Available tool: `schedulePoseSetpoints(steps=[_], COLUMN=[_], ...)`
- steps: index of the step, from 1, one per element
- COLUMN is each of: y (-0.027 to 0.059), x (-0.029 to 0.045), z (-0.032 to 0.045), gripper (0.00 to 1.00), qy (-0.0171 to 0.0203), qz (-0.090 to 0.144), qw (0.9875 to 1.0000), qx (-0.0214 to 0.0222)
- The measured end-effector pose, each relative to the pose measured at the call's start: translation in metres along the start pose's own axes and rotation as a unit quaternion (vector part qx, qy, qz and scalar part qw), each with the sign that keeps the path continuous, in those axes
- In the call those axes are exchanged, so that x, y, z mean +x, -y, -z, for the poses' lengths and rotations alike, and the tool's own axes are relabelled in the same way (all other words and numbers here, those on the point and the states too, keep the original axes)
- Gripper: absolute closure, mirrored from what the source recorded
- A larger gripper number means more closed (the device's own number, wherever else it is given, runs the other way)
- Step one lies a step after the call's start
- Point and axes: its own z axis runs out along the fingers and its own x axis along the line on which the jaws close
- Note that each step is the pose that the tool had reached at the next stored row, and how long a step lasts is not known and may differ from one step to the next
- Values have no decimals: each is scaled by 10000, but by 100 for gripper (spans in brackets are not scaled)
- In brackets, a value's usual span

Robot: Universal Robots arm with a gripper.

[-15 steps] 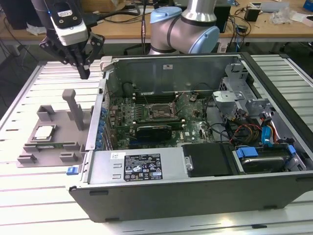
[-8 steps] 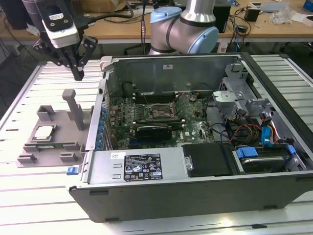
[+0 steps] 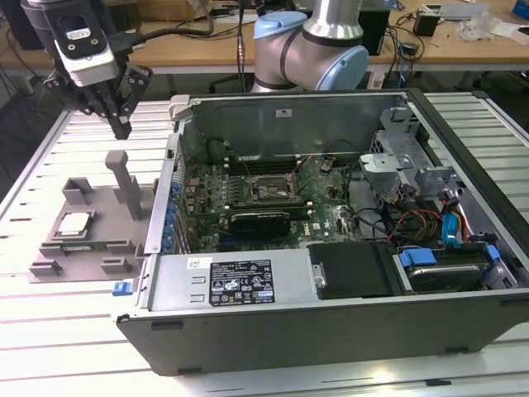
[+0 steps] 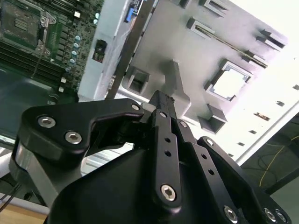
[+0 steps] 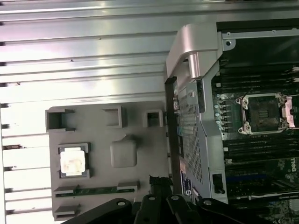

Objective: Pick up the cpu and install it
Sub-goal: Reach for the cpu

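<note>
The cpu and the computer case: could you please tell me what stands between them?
A grey upright post stands between the cpu and the computer case, as the exterior view shows.

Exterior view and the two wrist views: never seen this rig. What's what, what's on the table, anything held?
The exterior view looks at the whole scene from a camera off the machine. The silver and blue arm is an industrial robot arm. Its black jaws hang above the grey fixture, shut and holding nothing. The two wrist views come from cameras that ride on the arm near the jaws and look past them at the work.

Two things stand on the slatted metal table. One is the fixture, a plastic tray with posts and pockets. The other is an open computer case.

The cpu, a small silvery square, lies in a pocket of the fixture. Both wrist views show it too. Inside the case, the green board carries a square socket.
</note>
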Motion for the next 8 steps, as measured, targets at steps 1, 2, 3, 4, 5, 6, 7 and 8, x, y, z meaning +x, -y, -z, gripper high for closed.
schedulePoseSetpoints(steps=[1, 2, 3, 4, 5, 6, 7, 8], y=[2, 6, 9, 11, 13, 15, 16, 19], x=[39, 90, 129, 157, 189, 207, 226, 259], z=[-10, -21, -31, -37, -44, -49, -53, -63], gripper=[89, 89, 89, 89, 89, 89, 89, 89], qy=[1, 1, 1, 1, 1, 1, 1, 1], qz=[-1, 0, 0, 0, 0, 0, 0, 0], qw=[10000, 10000, 10000, 10000, 10000, 10000, 10000, 10000], qx=[-1, 0, -1, -1, 0, -1, 0, 0])
